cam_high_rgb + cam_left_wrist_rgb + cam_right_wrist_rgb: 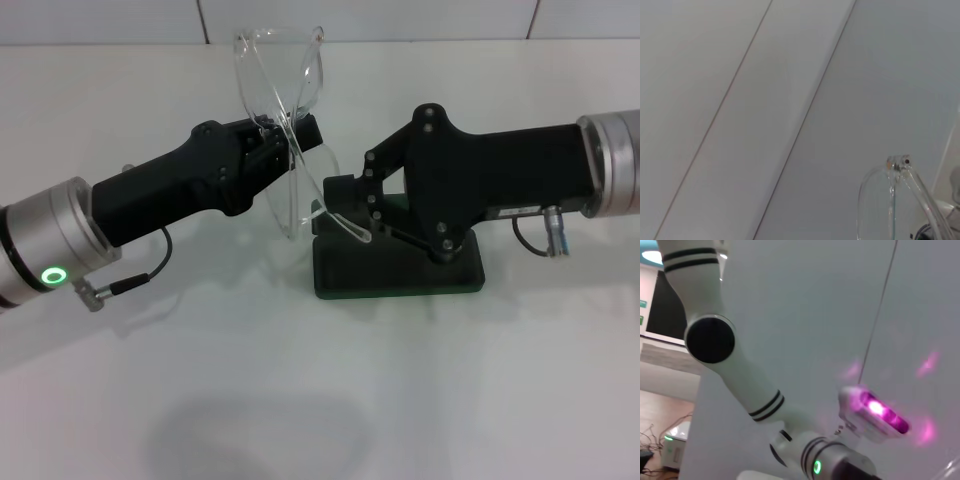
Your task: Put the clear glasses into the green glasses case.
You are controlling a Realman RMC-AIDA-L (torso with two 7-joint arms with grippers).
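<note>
The clear glasses (283,70) stand on end in the air over the white table, one lens up and one down, with my left gripper (272,140) shut on them near the middle. In the left wrist view one lens and hinge of the clear glasses (892,200) show against the wall. My right gripper (335,193) reaches in from the right and meets the lower lens and a clear temple arm. Under it lies the green glasses case (400,282), largely covered by that gripper; I cannot tell whether its lid is up.
The white table (300,400) runs to a white tiled wall (420,20) at the back. The right wrist view looks toward my left arm (740,390), its green ring light (816,467), and a purple glowing unit (880,412).
</note>
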